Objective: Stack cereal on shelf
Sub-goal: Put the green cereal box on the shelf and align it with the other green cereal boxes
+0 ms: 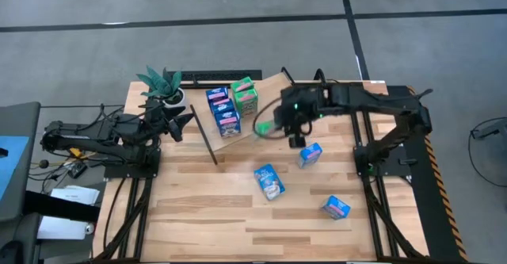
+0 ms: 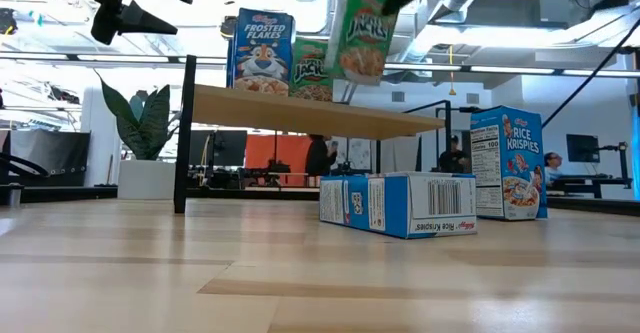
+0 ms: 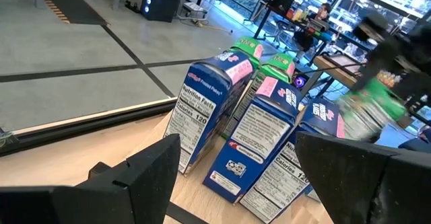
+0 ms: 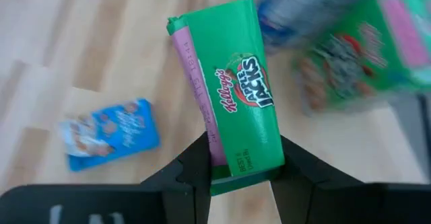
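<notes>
— Carrying a green cereal box (image 4: 237, 89) toward the shelf (image 1: 265, 89) is the step I have in hand. My right end effector (image 4: 241, 173) pinches that box at its upper end, fingers pressed on both narrow sides, and in the low view it hangs tilted above the board's right part.

— What is already up there?

— Several boxes stand in a cluster on the shelf: blue ones (image 1: 222, 109) and two green ones (image 1: 245, 96). From the low view I read a Frosted Flakes box (image 2: 259, 53) upright with a green one just beside it.

— And the rest?

— Three blue boxes (image 1: 269, 181) are on the table (image 1: 198, 216), well apart from the shelf. So I judge the task a bit past halfway.

— Your left arm?

— It waits near the potted plant (image 1: 162, 86) by the shelf's left end, its left end effector (image 3: 236, 177) spread wide and empty.

— Next move?

— I need to bring the box upright, lower it onto bare board just beside the standing green ones, and release only once its base sits flat. The board tilts, so a crooked landing could slide or knock the neighbours.
</notes>
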`<state>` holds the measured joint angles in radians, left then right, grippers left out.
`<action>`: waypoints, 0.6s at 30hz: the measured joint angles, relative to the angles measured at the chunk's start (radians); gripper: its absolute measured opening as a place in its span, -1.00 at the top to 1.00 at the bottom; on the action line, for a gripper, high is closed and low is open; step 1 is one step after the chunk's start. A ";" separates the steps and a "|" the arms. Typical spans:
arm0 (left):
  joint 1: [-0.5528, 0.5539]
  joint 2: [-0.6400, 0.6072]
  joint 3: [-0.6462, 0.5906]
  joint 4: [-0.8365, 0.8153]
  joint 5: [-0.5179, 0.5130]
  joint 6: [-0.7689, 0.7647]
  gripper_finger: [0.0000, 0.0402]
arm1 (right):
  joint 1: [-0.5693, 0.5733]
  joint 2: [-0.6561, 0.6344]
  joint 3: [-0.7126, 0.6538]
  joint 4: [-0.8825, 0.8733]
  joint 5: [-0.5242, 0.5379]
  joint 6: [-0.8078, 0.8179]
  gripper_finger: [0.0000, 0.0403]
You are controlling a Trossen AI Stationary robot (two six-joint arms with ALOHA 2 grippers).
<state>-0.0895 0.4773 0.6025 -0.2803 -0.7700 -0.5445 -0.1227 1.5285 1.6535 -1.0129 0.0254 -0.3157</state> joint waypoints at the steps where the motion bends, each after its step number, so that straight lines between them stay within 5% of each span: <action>1: 0.000 0.000 0.000 0.000 0.000 0.000 -0.41 | -0.016 0.002 0.000 -0.003 0.000 -0.019 0.30; 18: 0.000 0.001 0.000 0.001 -0.002 0.006 -0.41 | -0.078 0.201 0.216 -0.100 -0.053 -0.131 0.29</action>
<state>-0.0891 0.4778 0.6025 -0.2794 -0.7717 -0.5381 -0.2002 1.7294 1.8697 -1.1132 -0.0276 -0.4466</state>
